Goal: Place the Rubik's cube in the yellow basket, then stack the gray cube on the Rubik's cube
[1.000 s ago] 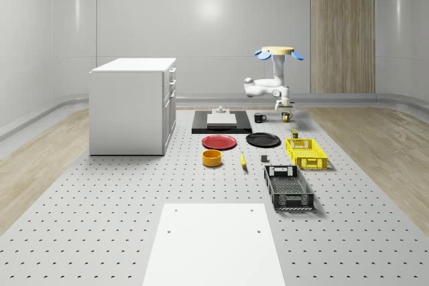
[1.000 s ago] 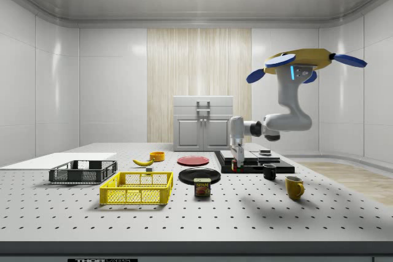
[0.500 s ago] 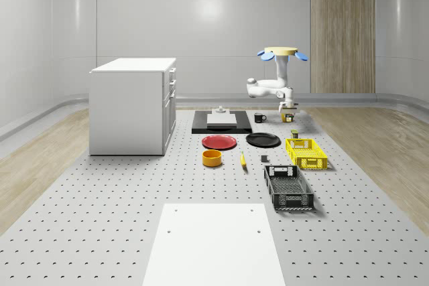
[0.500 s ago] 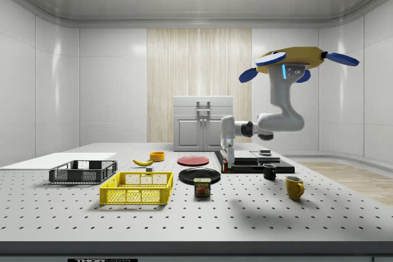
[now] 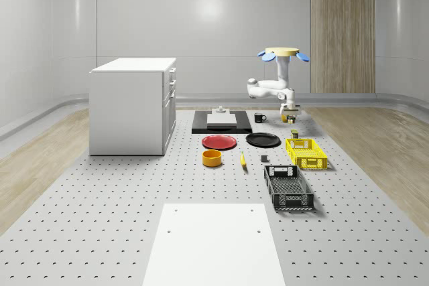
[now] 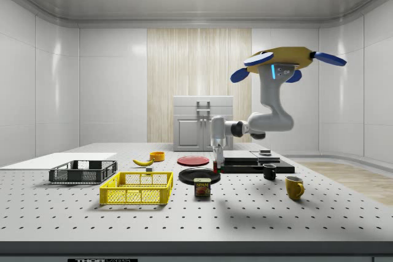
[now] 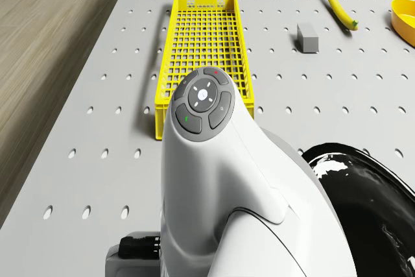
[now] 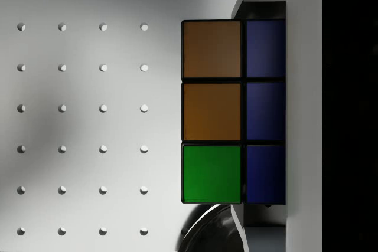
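overhead, side, drone, close wrist cameras

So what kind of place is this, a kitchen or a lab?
Likely a simulated robotics test lab: a perforated table like an optical bench, a drone hovering over it, and test props like the yellow basket.

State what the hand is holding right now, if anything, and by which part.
The hand holds the Rubik's cube, lifted off the table while the drone hovers above. The cube sits between the fingers, one on either side; the exact contact cannot be told.
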Robot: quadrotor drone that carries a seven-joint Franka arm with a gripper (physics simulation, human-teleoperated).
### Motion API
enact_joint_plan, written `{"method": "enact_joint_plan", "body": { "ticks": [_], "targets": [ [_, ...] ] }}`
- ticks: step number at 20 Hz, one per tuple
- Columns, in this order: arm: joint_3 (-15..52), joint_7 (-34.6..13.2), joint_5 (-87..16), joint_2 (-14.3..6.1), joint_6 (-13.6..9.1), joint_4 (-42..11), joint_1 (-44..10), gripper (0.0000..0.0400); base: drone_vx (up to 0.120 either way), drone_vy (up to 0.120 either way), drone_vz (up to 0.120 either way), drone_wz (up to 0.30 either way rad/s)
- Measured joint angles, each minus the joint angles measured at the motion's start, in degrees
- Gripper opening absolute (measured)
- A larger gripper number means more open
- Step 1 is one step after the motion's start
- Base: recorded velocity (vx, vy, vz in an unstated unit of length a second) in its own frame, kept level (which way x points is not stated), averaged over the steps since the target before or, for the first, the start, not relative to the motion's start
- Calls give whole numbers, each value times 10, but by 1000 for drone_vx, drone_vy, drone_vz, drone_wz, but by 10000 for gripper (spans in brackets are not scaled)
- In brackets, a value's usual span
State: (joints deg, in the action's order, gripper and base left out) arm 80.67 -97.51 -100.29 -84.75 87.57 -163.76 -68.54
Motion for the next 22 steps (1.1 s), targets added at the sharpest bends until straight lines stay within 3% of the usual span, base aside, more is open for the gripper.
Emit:
{"method": "enact_joint_plan", "body": {
  "ticks": [22],
  "targets": [
    [3,-3,9,-23,22,1,-4,325,120,0,0,0]
  ]
}}
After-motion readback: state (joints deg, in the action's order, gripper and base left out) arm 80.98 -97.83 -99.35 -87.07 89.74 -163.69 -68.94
